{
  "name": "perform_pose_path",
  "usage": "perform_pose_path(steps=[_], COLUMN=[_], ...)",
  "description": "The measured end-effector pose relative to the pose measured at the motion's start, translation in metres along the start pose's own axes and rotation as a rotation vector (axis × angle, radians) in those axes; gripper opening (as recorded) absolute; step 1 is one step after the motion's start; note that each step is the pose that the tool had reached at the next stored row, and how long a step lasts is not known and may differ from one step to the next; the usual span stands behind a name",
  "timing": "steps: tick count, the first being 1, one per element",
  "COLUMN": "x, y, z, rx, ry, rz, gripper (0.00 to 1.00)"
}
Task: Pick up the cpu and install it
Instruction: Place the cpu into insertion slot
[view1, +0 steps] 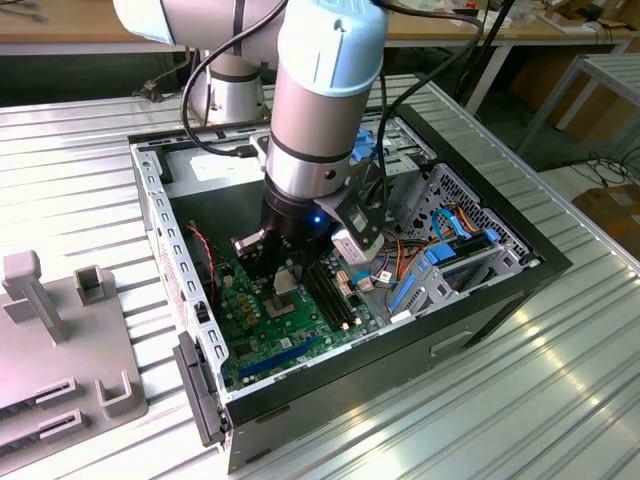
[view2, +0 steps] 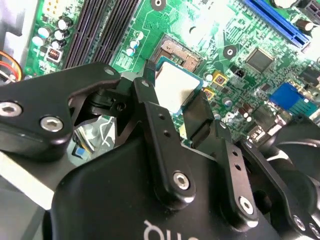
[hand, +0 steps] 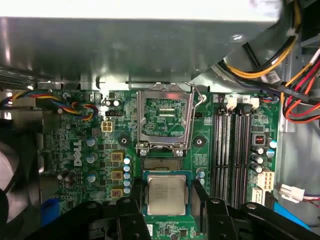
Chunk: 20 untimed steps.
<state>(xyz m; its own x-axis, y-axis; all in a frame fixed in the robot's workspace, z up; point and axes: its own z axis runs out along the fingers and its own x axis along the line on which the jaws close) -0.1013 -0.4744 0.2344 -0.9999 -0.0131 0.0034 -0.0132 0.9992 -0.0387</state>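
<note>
Gripper (view1: 284, 276) clamped on cpu (hand: 166, 194), chip flat betw. both fingers, hanging over edge of open socket (hand: 161, 163). Exterior view: memory slots (view1: 330, 292) approx. 4 o'clock of gripper. Faint print on chip face; white lettering on motherboard (hand: 75, 140).

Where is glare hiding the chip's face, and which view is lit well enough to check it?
Second wrist view: glare whitens the chip in the pincer and washes out a patch of the green board behind it. First wrist view: the chip's face is evenly lit, its print visible. Exterior view: glare streaks the metal table.
</note>
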Motion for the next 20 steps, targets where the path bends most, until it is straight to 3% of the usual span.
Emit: perform_pose_path(steps=[8, 9, 10, 11, 12, 20], x=[0.0027, 0.0028, 0.0036, 0.0035, 0.0026, 0.0027], y=[0.0000, 0.0001, -0.0020, -0.0036, -0.0034, -0.0052], z=[0.0156, 0.0210, 0.0304, 0.0311, 0.0340, 0.0341], rx=[0.0000, 0.0002, 0.0000, -0.0001, -0.0191, -0.0201], ry=[0.0010, 0.0011, 0.0027, 0.0033, 0.0037, 0.0037], rz=[-0.002, -0.002, -0.002, 0.010, 0.016, 0.016], gripper=[0.47, 0.47, 0.47, 0.47, 0.47, 0.47])
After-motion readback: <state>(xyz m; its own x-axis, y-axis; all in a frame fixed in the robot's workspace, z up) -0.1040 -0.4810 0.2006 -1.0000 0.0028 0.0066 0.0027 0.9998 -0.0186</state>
